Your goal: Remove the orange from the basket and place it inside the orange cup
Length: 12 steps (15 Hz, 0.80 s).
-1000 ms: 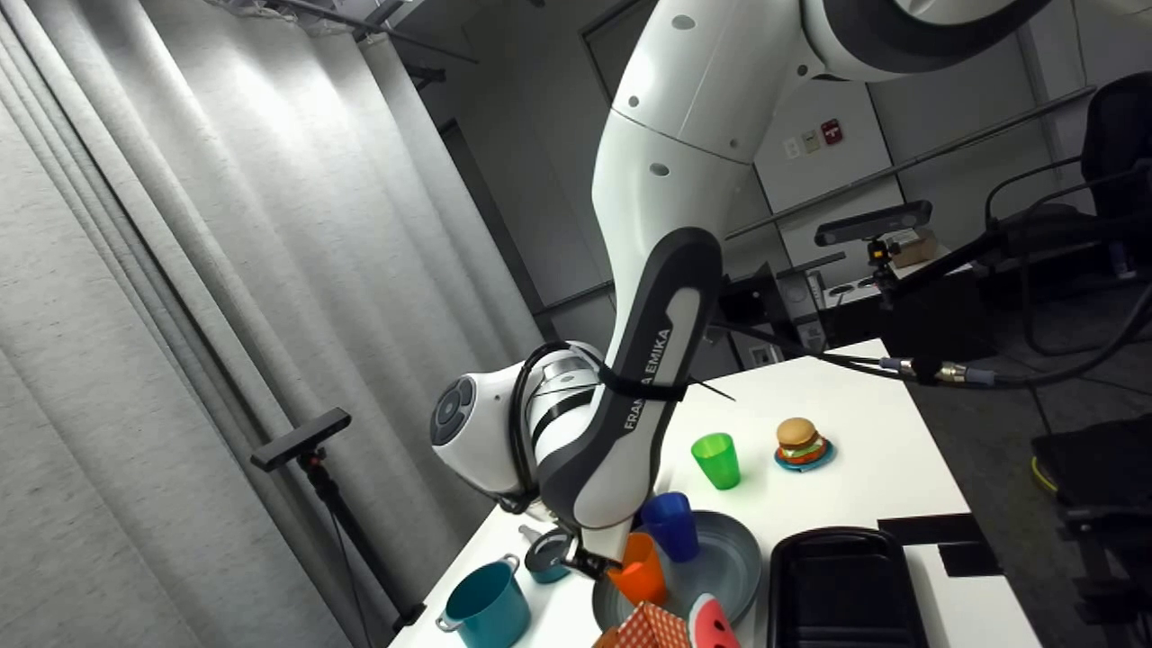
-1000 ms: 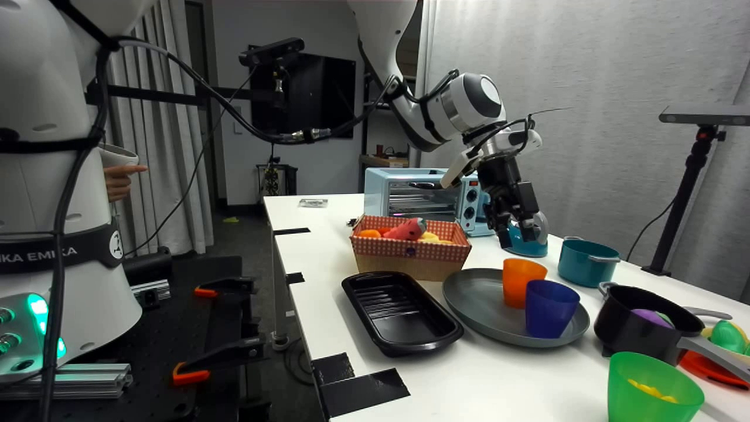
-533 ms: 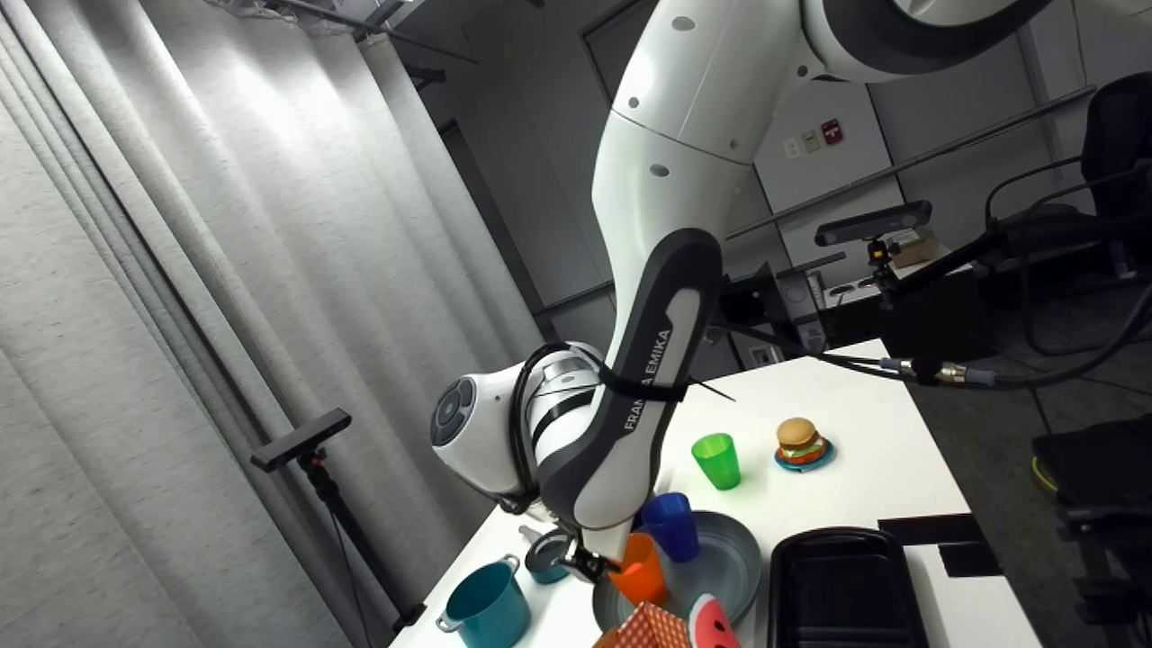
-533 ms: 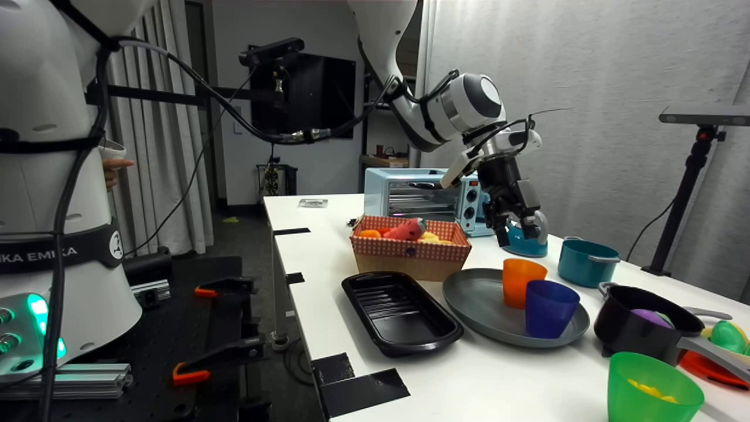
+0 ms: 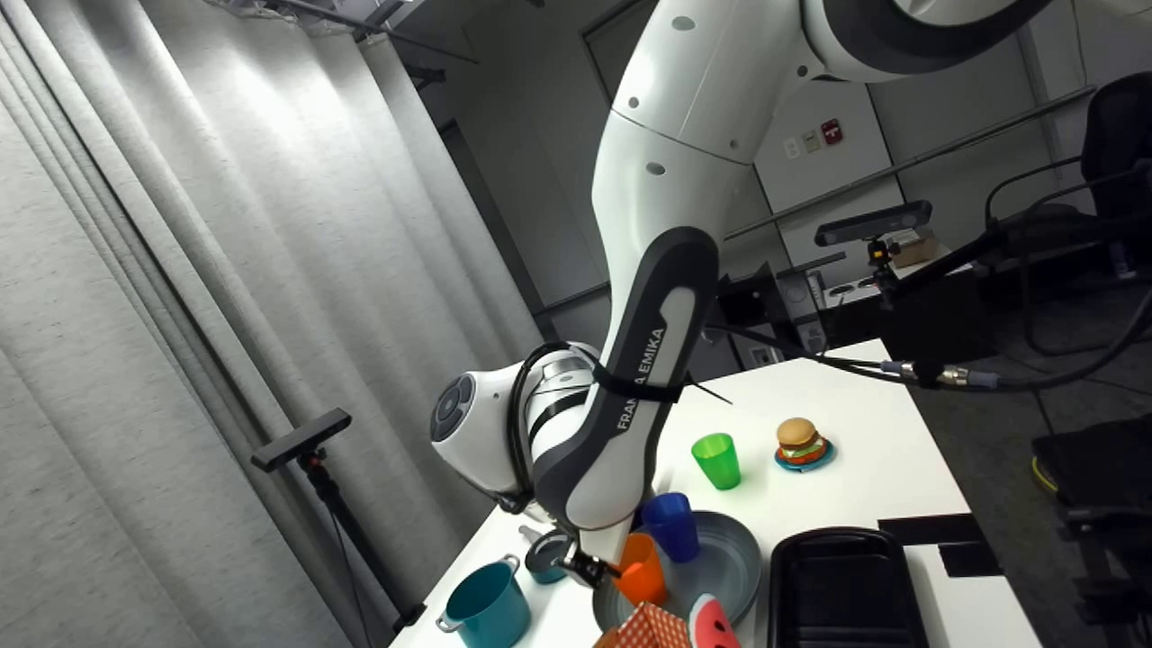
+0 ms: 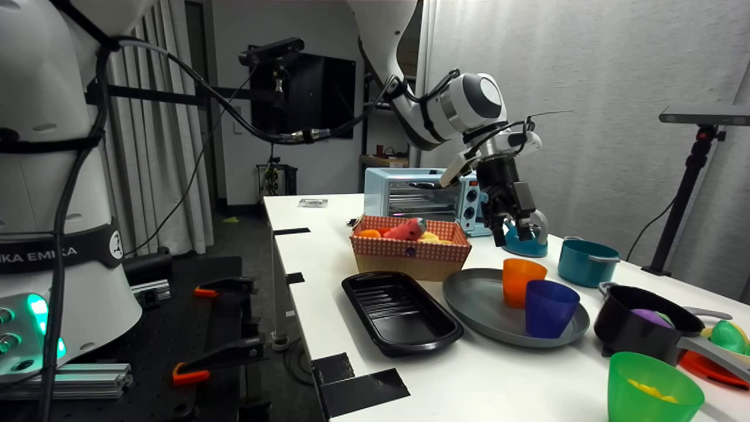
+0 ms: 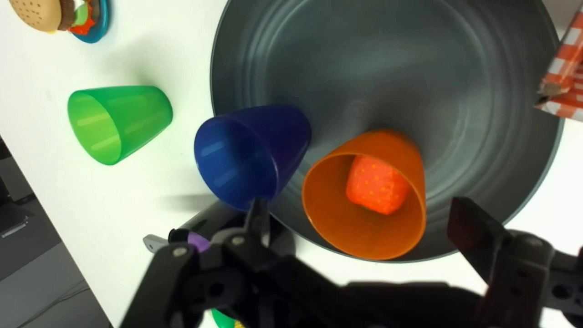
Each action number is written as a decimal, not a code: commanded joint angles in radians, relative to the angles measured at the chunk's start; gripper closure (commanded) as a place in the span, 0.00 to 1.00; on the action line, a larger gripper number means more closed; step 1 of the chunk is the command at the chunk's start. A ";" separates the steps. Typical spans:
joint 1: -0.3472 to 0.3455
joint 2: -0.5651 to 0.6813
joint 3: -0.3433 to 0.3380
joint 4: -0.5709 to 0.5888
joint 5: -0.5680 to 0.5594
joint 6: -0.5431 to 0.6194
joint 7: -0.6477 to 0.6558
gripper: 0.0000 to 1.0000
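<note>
My gripper [image 7: 362, 214] is open and empty above the orange cup [image 7: 355, 234], its fingers to either side of it in the wrist view. In an exterior view the gripper [image 6: 517, 234] hangs a little above the orange cup [image 6: 521, 284]. Inside the cup lies a red-orange toy piece with yellow dots [image 7: 377, 186]. The cup stands upright on the wide, round, shallow dark grey plate [image 6: 477, 302]. An orange toy piece [image 6: 369, 233], which looks like the orange, sits at the left end of the red-checked basket [image 6: 413, 264], partly hidden by its wall.
A blue cup [image 6: 549, 310] stands beside the orange cup on the plate. Around are a black tray [image 6: 404, 316], teal pot [image 6: 586, 261], black pot [image 6: 633, 334], green cup [image 6: 650, 390], a toaster oven [image 6: 422, 196] and a toy burger [image 5: 798, 441]. The basket also holds a toy watermelon [image 6: 405, 229].
The arm and gripper have shifted very slightly, to the left in both exterior views. A hand seen behind the robot base is no longer in view. The cups and basket have not moved.
</note>
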 commanded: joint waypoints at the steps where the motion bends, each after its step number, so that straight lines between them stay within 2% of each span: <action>1: -0.014 0.016 0.010 0.038 0.031 -0.023 -0.040 0.00; 2: 0.008 -0.031 0.003 -0.031 0.011 -0.010 -0.017 0.00; 12: 0.058 -0.207 0.007 -0.232 -0.047 0.007 0.032 0.00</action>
